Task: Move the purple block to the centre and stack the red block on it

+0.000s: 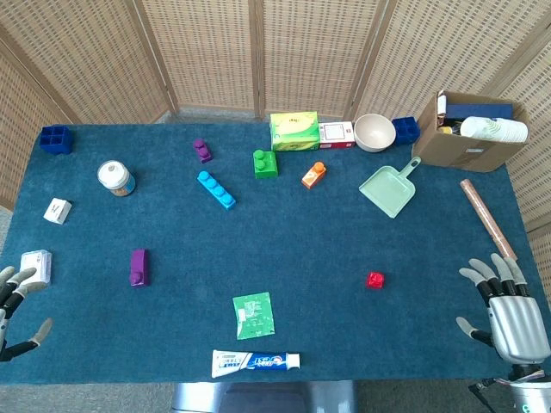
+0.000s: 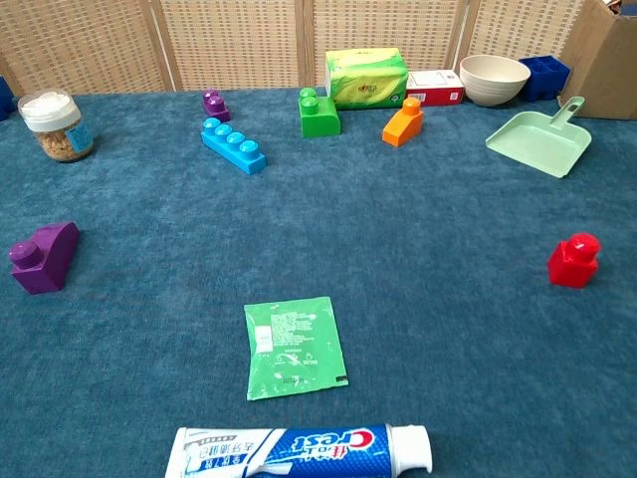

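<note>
A purple block lies on the blue table cloth at the left. A smaller purple block sits further back. The red block stands at the right front. My left hand hovers at the front left corner, fingers apart and holding nothing, well left of the purple block. My right hand is at the front right corner, fingers spread and empty, right of the red block. The chest view shows neither hand.
A green packet and a toothpaste tube lie near the front middle. A light blue brick, green brick, orange brick, dustpan, bowl, jar and cardboard box stand further back.
</note>
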You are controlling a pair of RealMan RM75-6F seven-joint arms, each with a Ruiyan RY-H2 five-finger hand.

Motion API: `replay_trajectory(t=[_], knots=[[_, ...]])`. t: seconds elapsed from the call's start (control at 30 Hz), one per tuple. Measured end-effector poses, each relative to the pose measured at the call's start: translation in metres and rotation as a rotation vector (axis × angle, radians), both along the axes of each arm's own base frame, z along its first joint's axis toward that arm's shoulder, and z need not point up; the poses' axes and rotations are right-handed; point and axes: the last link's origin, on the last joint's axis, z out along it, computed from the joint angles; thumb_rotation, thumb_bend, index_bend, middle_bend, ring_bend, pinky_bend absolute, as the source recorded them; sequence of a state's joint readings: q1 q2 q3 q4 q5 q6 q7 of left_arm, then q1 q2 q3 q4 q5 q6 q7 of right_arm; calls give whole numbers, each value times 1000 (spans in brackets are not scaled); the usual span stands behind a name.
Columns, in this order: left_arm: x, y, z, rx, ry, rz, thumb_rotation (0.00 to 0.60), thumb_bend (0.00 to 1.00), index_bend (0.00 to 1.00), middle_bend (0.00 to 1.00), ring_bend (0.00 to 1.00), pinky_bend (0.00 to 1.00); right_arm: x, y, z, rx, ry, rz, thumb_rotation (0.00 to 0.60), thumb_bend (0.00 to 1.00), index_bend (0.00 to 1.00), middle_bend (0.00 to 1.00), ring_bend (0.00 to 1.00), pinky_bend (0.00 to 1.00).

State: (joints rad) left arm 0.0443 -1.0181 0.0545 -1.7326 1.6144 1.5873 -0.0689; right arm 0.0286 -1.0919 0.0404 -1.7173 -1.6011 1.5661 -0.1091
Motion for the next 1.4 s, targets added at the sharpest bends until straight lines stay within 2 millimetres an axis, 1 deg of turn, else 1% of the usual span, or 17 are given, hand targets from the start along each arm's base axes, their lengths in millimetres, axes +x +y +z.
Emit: replay_trajectory(t=[0.2,0.47,0.7,0.93,1.07,1.27,1.4], knots=[[-2,1,-4,-12,-6,4,542,379,271,179,93,0,2,-2,-2,5,0,3,600,56,252,198,9,70],[3,3,2,-9,2,-50,546,380,285,193,99,0,4,1,1,-8,-7,12,600,54,252,198,9,70],[5,15,11,-85,79,-145,553,380,296,194,99,0,2,2,4,-13,-12,10,600,55,252,199,9,70],[3,27,16,-160,140,-184,555,380,293,189,92,0,-1,3,7,-25,-16,3,600,55,252,199,9,70],[-4,36,18,-207,171,-199,583,380,266,175,75,0,-2,3,9,-28,-13,4,600,53,252,199,8,69],[-21,53,19,-273,258,-210,589,381,236,154,56,0,0,3,10,-33,-8,6,600,53,252,199,8,70],[-32,64,16,-298,345,-229,589,380,224,141,48,0,0,2,9,-31,-5,0,600,55,252,198,9,70]])
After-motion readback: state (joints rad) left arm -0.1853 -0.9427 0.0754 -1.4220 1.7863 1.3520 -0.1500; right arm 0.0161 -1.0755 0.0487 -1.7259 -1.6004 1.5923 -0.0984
